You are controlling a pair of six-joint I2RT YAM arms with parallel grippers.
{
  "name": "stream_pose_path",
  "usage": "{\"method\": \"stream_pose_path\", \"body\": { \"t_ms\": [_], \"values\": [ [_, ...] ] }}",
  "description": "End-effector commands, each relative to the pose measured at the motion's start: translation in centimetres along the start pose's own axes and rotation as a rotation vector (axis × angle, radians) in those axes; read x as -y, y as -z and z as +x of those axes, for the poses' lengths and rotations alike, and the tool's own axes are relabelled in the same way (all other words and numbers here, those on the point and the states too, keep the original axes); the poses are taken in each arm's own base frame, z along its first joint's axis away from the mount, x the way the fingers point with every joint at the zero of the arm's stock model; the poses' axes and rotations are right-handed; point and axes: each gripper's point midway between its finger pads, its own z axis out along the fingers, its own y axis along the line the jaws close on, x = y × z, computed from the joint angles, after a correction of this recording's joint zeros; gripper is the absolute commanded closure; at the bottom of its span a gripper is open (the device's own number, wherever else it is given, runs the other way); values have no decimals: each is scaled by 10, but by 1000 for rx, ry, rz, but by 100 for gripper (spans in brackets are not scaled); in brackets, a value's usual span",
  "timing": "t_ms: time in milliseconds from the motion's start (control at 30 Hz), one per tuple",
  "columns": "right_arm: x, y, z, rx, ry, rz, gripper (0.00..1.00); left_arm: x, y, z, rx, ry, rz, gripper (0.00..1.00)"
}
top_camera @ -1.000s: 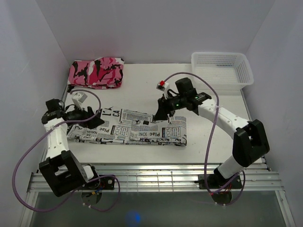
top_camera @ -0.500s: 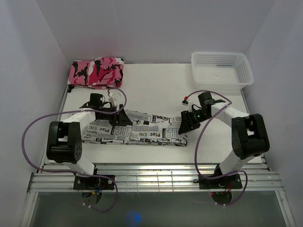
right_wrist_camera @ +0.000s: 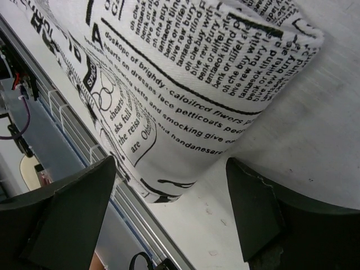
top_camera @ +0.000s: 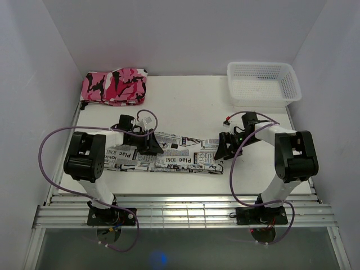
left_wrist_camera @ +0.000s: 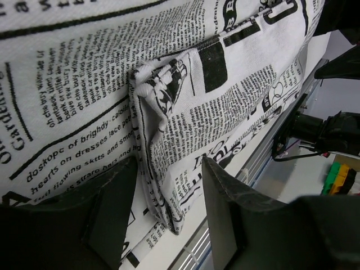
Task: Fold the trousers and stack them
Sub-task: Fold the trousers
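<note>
White cloth trousers printed with black newspaper text lie folded into a long strip across the near part of the white table, running left to right. The left gripper sits on the strip's left half, and its black fingers are spread to either side of a raised ridge of cloth. The right gripper is at the strip's right end, its jaws spread wide around the rounded folded edge without touching it. Farther back, a pink, black and white camouflage garment lies in the far left corner, and a white plastic mesh basket stands far right.
</note>
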Motion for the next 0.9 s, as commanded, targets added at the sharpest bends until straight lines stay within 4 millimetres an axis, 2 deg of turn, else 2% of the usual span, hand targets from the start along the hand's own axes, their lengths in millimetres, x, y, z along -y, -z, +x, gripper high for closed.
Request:
{"method": "stream_pose_path", "body": {
  "t_ms": [0, 33, 133, 167, 367, 400, 433, 500, 667, 767, 867],
  "values": [
    [10, -9, 5, -14, -18, 10, 14, -14, -9, 5, -7, 42, -65, 40],
    [11, -10, 5, -14, -22, 6, 14, -15, -11, 6, -10, 44, -65, 41],
    [13, -14, 8, -24, -31, 0, 15, -6, -12, 2, -4, 41, -22, 53],
    [14, -14, 9, -30, -36, 0, 16, -2, -12, 0, -1, 36, -6, 60],
    [20, -15, 12, -33, -46, 9, 17, 31, -8, -10, 15, -35, 78, 76],
    [21, -14, 13, -31, -51, 12, 17, 34, -6, -12, 19, -42, 83, 81],
    [22, -14, 14, -31, -56, 11, 18, 36, -5, -15, 30, -54, 82, 91],
    [25, -12, 16, -29, -62, 18, 18, 44, 2, -21, 56, -88, 86, 100],
    [30, -9, 18, -20, -80, 24, 19, 55, 16, -36, 136, -179, 52, 100],
    [30, -8, 18, -15, -81, 18, 22, 47, 15, -40, 148, -205, 17, 100],
    [29, -10, 14, -9, -86, -3, 32, 30, 3, -35, 108, -175, -13, 100]
  ]
}}
